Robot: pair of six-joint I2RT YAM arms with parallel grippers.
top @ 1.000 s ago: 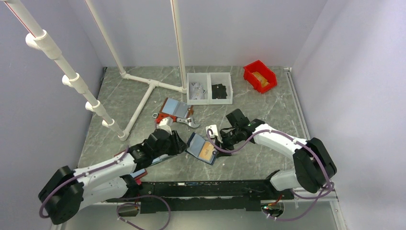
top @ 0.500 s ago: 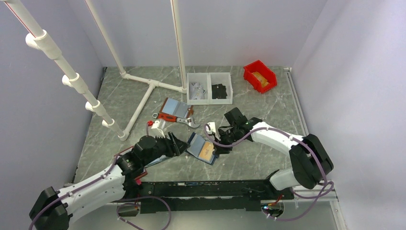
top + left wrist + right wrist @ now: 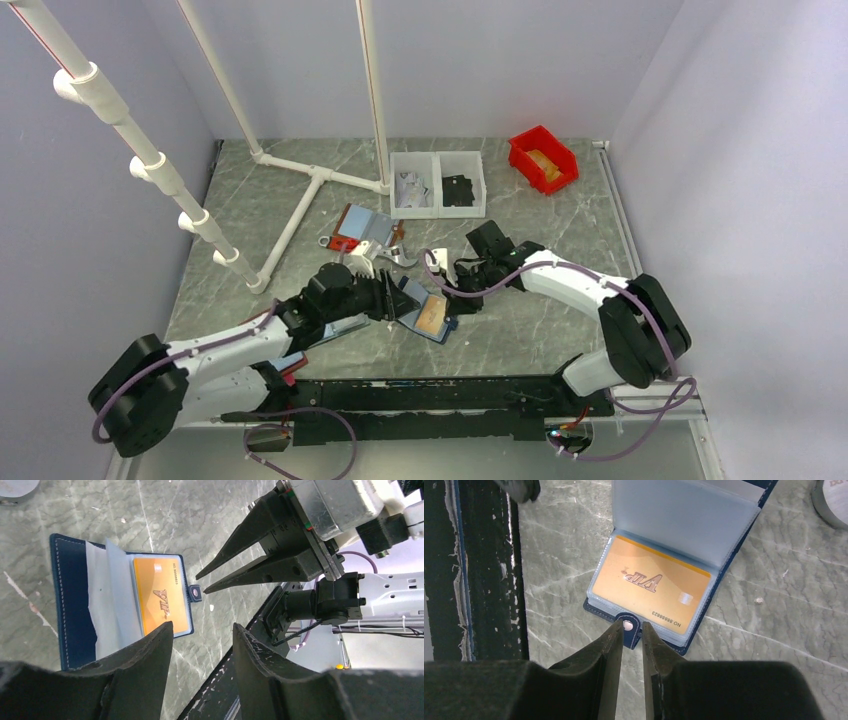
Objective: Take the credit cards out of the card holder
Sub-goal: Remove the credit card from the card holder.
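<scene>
Card holder point(image 3: 100, 605) lies open on the counter point(image 3: 200, 510), gold card point(image 3: 651, 592) pocketed, right fingers point(image 3: 604, 655) narrowed around its strap tab point(image 3: 626, 625), contact unclear, left fingers point(image 3: 150, 650) spread alongside; a slipping pinch could let the holder skid.

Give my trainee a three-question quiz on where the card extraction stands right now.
1. True or false: the gold card lies wholly outside the card holder.
2. The fingertips of the right gripper flank which thing? A: the strap tab; B: the red bin; C: the white pipe.
3. Which gripper has nothing between its fingers?
Key: 1 false, it sits in a clear pocket. 2 A. 3 the left gripper.
</scene>
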